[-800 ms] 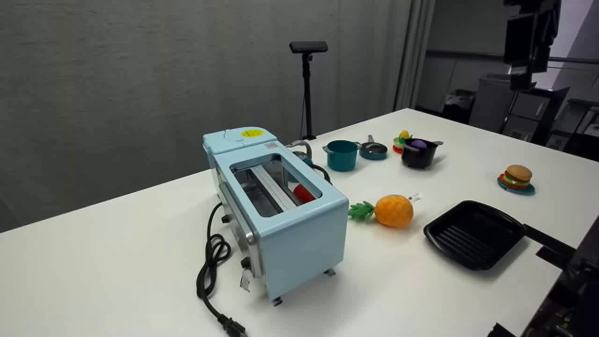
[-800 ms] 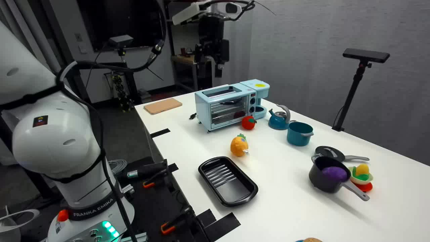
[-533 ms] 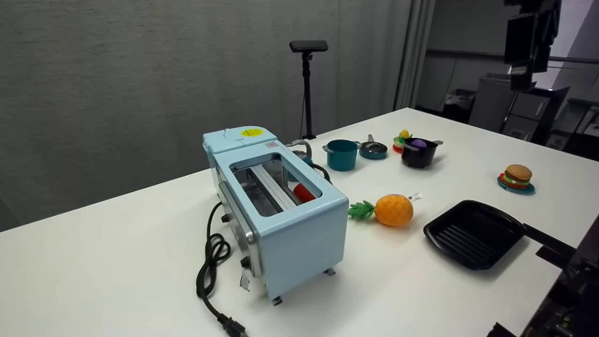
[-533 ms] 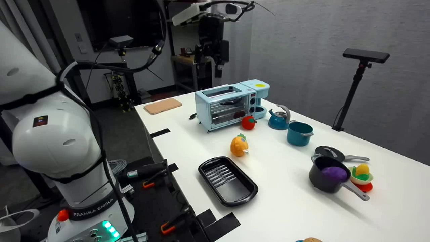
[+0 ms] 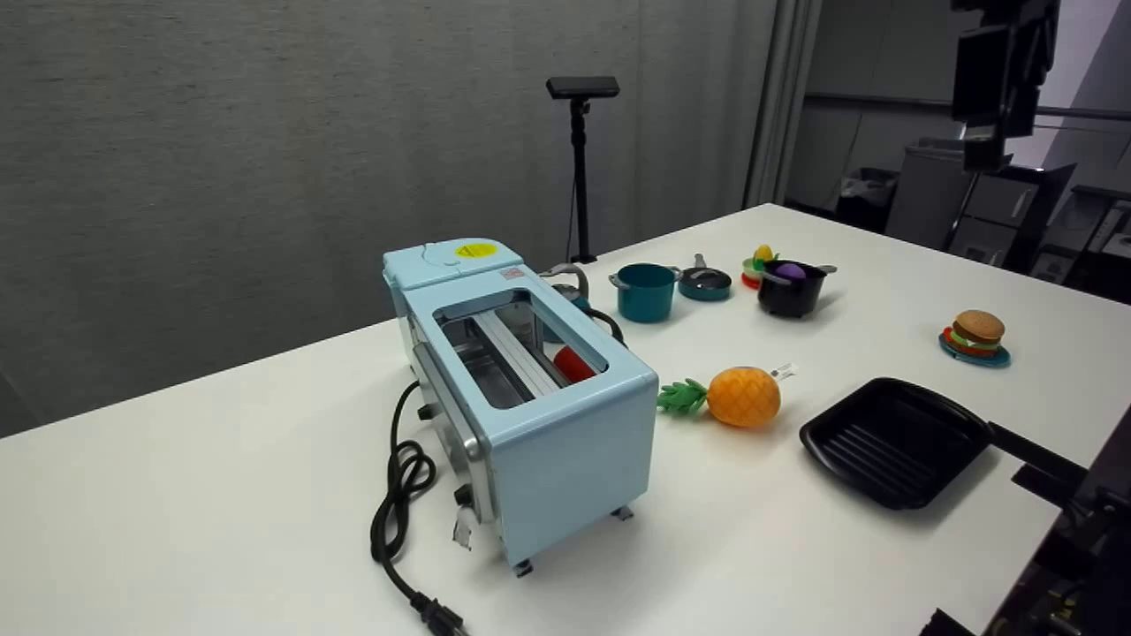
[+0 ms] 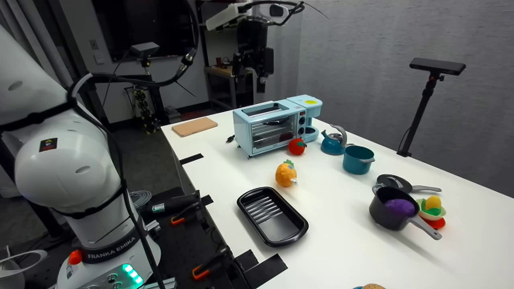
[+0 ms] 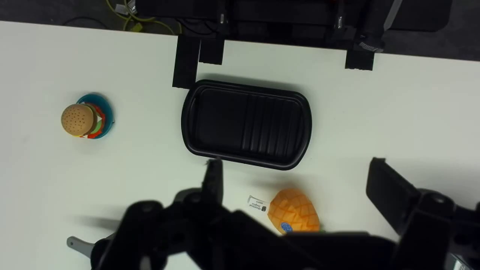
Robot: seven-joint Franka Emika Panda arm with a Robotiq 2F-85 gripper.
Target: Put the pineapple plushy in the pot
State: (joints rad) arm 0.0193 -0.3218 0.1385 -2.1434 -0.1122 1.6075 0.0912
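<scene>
In the wrist view, your wide-spread jaws probably hide most of the pot (image 6: 379, 214) — in an exterior view, the pineapple plushy (image 5: 744, 397) lies left-to-right, tuft leftward.

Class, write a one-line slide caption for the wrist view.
Open gripper above a white table, the pineapple plushy partly hidden, a black pan and burger toy also in sight.
</scene>
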